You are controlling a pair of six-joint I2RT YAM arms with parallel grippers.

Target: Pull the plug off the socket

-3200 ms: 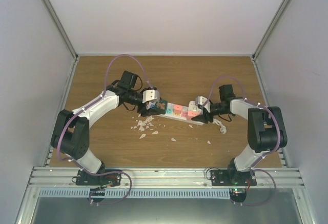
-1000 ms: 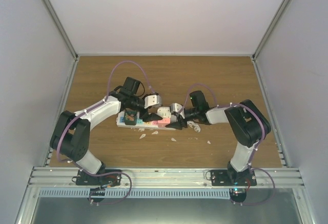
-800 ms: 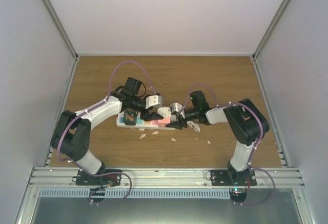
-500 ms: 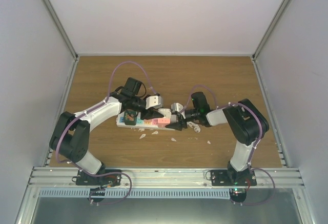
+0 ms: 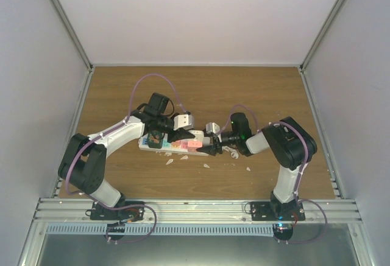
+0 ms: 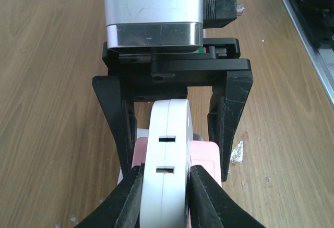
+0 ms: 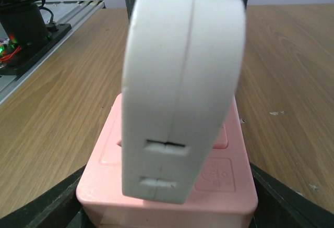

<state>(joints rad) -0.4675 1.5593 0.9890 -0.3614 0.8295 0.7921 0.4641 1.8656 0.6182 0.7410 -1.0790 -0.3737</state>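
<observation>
The socket [image 5: 159,144] is a long white strip lying on the wooden table, with its pink end block [image 7: 167,186] toward the right arm. A white plug [image 6: 167,134] stands upright in that pink block, and the right wrist view shows it close up [image 7: 182,82]. My left gripper [image 6: 165,173] is shut on the plug, one black finger pressed on each flat side. My right gripper [image 7: 167,207] straddles the pink end, its fingers [image 6: 225,129] against both sides of the block. Seen from above, the left gripper [image 5: 181,135] and right gripper [image 5: 210,146] meet at the strip's right end.
Small white scraps [image 5: 173,156] lie on the wood in front of the strip, and one [image 6: 237,152] lies beside the right gripper. A crumpled white piece [image 5: 231,150] sits under the right wrist. Grey walls enclose the table. An aluminium rail [image 5: 195,208] runs along the near edge.
The left gripper's fingers have closed onto the plug. Earlier the strip shifted left across the table. The right wrist has edged in along the strip's pink end.
</observation>
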